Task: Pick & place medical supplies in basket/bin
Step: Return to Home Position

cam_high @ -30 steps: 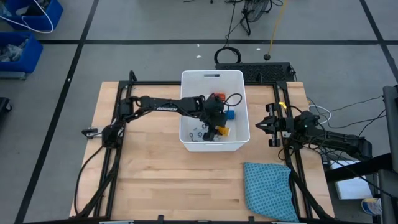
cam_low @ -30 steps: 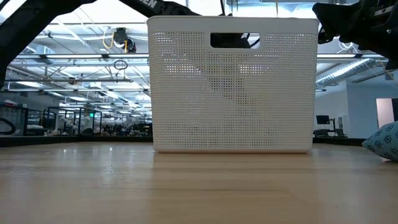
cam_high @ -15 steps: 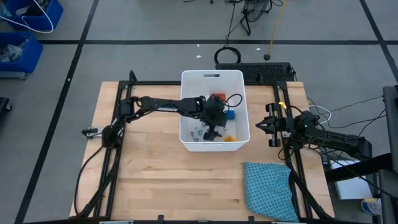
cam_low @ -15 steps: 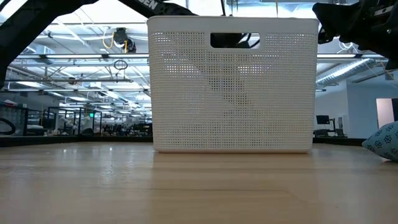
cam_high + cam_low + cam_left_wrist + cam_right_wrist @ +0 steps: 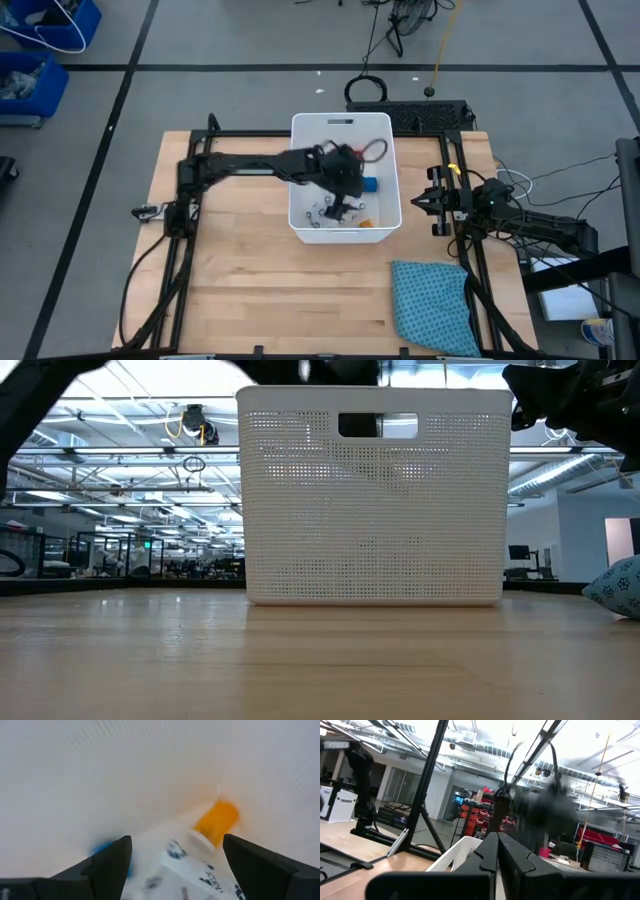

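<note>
Left pincer (image 5: 343, 205) is down inside the bin (image 5: 296, 190), and my arm comes in across its left rim. My fingers (image 5: 107, 865) are spread wide with nothing between them. I'm holding nothing at all.

Edges first. The bin's walls are on all sides of me, the near wall the closer one, and the slot handle (image 5: 340, 121) is in the far rim. Outside, the surface (image 5: 250, 290) is bare wood left of the bin and in front of it. A cloth (image 5: 430, 305) lies at the near-right corner, well apart from the bin.

Now the supplies, all on the bin floor. The bottle (image 5: 216, 822) lies on its side near the near-right corner. Its long axis runs at a slant, white cap end toward the packet (image 5: 200, 875). The packet lies flat just beside that cap. The cube (image 5: 107, 851) is by my other finger, toward the right wall.

My right pincer (image 5: 432, 204) waits at the surface's right edge, outside the bin's right wall and clear of it. Its fingers are pressed together, gripping nothing.
</note>
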Controlling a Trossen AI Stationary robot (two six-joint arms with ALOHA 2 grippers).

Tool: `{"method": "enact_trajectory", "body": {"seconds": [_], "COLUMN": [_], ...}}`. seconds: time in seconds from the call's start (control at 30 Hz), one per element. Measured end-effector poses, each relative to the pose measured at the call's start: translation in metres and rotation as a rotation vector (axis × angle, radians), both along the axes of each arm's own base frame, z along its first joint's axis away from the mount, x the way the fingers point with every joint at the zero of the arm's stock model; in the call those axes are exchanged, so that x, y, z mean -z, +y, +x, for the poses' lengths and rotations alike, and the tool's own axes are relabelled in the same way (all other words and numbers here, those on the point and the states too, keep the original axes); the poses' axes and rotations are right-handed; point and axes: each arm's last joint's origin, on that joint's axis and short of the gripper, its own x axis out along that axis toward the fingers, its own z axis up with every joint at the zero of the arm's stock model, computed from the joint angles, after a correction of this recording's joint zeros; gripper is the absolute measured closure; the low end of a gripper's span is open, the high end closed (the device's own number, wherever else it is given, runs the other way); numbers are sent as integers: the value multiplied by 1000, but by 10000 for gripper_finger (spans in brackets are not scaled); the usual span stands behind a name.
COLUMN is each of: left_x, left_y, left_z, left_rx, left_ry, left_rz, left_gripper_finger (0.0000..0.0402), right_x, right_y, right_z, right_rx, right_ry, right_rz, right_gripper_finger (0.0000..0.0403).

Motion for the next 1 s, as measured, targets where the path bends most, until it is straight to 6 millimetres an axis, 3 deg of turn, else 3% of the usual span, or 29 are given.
{"method": "enact_trajectory", "body": {"seconds": [0.17,0.27,0.37,0.5,0.57,0.73,0.87,1.0], "left_x": [-86,-129,-165,-191,-198,-197,-167,-126], "left_y": [-8,-12,-18,-22,-23,-27,-29,-36], "left_z": [-37,-70,-108,-154,-175,-221,-257,-273], "left_rx": [2,11,-19,-107,-127,-214,-332,-268], "left_ry": [-97,-152,-195,-167,-136,-169,-233,-468], "left_rz": [99,132,166,180,163,133,94,-29], "left_gripper_finger": [84,114,183,319,378,396,398,399], "right_x": [0,0,0,0,0,0,1,1], "right_y": [0,0,0,0,0,0,0,0], "right_z": [0,0,0,0,0,0,0,0], "right_rx": [-3,-4,-4,-10,-11,-10,-10,-9], "right_ry": [0,1,4,6,5,6,11,13], "right_rz": [-2,-2,1,21,23,24,27,28], "right_gripper_finger": [399,399,399,399,399,399,399,399]}}
